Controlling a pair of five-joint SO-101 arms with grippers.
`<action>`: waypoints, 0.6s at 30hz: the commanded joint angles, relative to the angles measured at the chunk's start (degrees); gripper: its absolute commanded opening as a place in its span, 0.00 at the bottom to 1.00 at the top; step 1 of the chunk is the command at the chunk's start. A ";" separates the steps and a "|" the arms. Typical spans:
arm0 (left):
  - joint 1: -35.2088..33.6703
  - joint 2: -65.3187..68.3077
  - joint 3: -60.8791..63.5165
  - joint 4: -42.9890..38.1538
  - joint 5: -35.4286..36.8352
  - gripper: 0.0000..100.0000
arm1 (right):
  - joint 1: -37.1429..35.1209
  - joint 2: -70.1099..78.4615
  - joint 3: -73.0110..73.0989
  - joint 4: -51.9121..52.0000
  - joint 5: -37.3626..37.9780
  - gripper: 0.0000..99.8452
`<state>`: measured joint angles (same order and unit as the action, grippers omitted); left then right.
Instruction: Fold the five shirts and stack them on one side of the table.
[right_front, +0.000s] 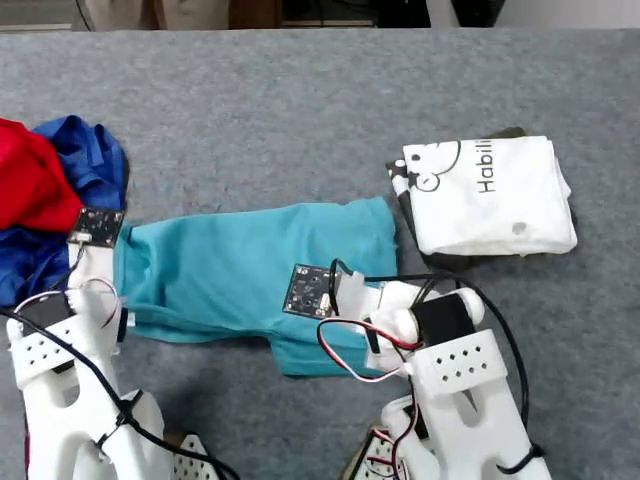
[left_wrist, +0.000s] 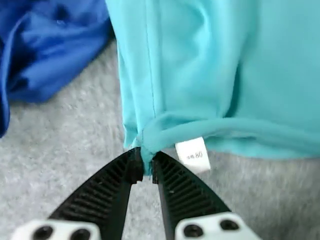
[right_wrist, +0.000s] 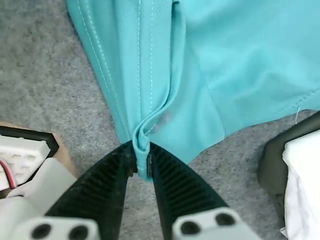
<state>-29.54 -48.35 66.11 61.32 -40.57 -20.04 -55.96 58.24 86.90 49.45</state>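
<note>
While clamped on the teal shirt (right_front: 250, 270), left pincer (left_wrist: 144, 167) beside the white label (left_wrist: 192, 155), right pincer (right_wrist: 142, 160) on the hem (right_wrist: 142, 127), holds it lengthwise across the bench (right_front: 300, 90). Likely wants the left end released.

Table (right_front: 250, 100) bears teal shirt (right_front: 230, 270) and, seemingly, blue shirt (right_front: 90, 150).

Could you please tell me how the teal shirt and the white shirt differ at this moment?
The teal shirt lies long and loose across the middle of the table; the white shirt is folded into a compact rectangle. The left pincer and right pincer each pinch the teal shirt's edge; the white shirt is untouched. The white shirt sits on a dark item; the teal shirt lies straight on the grey table.
</note>
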 joint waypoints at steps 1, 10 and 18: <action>0.97 -0.57 -0.53 -2.73 2.29 0.02 | -0.04 -0.48 0.13 0.79 0.79 0.00; -2.46 -0.66 -4.48 8.09 0.09 0.14 | -0.13 -0.84 -4.26 9.41 8.88 0.24; -11.08 -0.66 -25.67 17.41 0.26 0.05 | 0.04 -0.22 -15.43 10.02 5.80 0.05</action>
<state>-39.30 -48.35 50.90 74.68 -40.31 -20.04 -56.22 48.40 98.33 57.89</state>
